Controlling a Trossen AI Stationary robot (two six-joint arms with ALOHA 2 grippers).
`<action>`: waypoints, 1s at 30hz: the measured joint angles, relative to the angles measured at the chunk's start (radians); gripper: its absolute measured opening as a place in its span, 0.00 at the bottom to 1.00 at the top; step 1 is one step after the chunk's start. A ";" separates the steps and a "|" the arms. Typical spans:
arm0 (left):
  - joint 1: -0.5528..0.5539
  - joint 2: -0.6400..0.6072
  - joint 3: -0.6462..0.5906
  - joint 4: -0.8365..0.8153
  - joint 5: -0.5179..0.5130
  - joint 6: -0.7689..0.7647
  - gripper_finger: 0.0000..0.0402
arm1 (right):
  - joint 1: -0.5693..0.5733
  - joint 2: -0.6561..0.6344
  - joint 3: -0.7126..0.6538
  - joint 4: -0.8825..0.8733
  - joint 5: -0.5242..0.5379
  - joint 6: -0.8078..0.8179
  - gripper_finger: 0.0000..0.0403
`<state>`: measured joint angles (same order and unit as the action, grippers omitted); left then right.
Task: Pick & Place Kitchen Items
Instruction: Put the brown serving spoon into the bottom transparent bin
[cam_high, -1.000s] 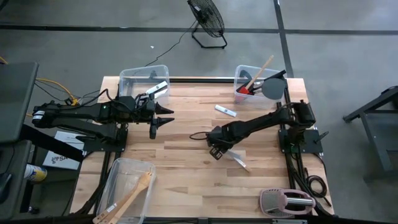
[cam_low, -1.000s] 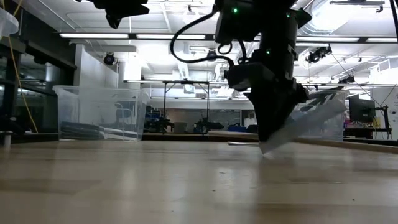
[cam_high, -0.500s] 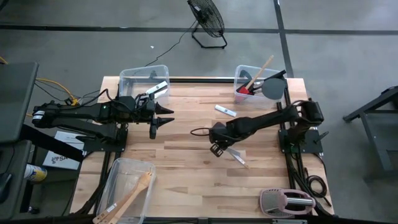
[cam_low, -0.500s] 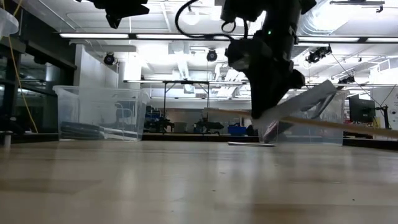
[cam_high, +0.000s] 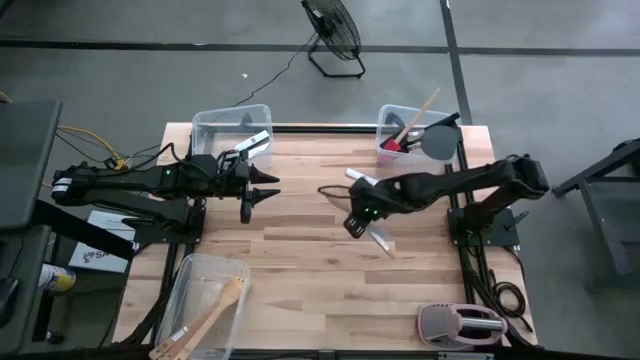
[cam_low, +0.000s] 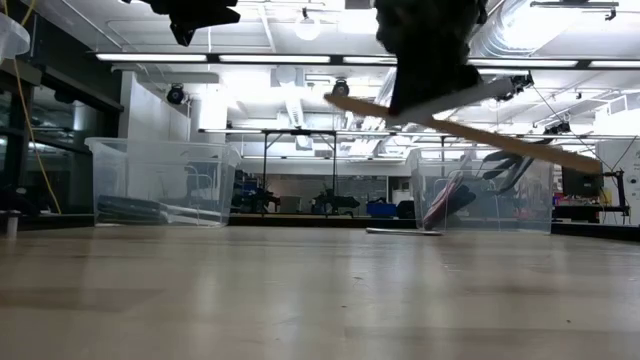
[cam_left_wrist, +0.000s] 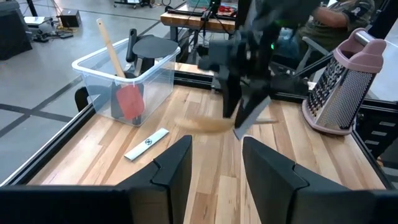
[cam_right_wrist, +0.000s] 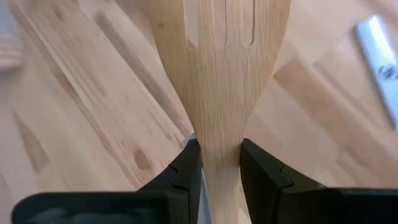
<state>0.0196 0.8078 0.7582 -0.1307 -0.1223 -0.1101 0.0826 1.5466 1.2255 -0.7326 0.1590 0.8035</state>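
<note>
Wooden planks make up the table (cam_high: 300, 260), with a clear bin at its back right corner (cam_high: 395, 128) already holding several utensils, one at the back left (cam_high: 225, 125), and one at the front left (cam_high: 200, 290). Above the middle of the table the right gripper (cam_high: 357, 218) is clamped on a forked wooden turner (cam_right_wrist: 219, 81), its two fingers pinching the flat neck just below the slots, probably to carry it to a bin. Seen from table height, the turner (cam_low: 470, 125) hangs tilted, clear of the surface. It is pale, thin and slotted, with visible grain. A flat white bar (cam_high: 362, 178) lies near the right-hand bin. At the left edge the left gripper (cam_high: 262, 190) waits, fingers (cam_left_wrist: 174, 168) apart and empty.
</note>
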 joint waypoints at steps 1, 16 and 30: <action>0.000 0.000 0.000 0.000 0.000 0.000 0.35 | 0.000 -0.017 0.000 0.006 0.012 -0.005 0.20; 0.000 0.000 0.000 0.001 0.000 0.000 0.35 | -0.007 -0.228 0.000 0.249 0.113 -0.195 0.20; 0.000 0.000 0.000 0.036 0.000 -0.005 0.35 | -0.007 -0.272 0.000 0.459 0.040 -0.329 0.20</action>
<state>0.0193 0.8074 0.7582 -0.0948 -0.1223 -0.1146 0.0753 1.2743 1.2255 -0.2733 0.1986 0.4750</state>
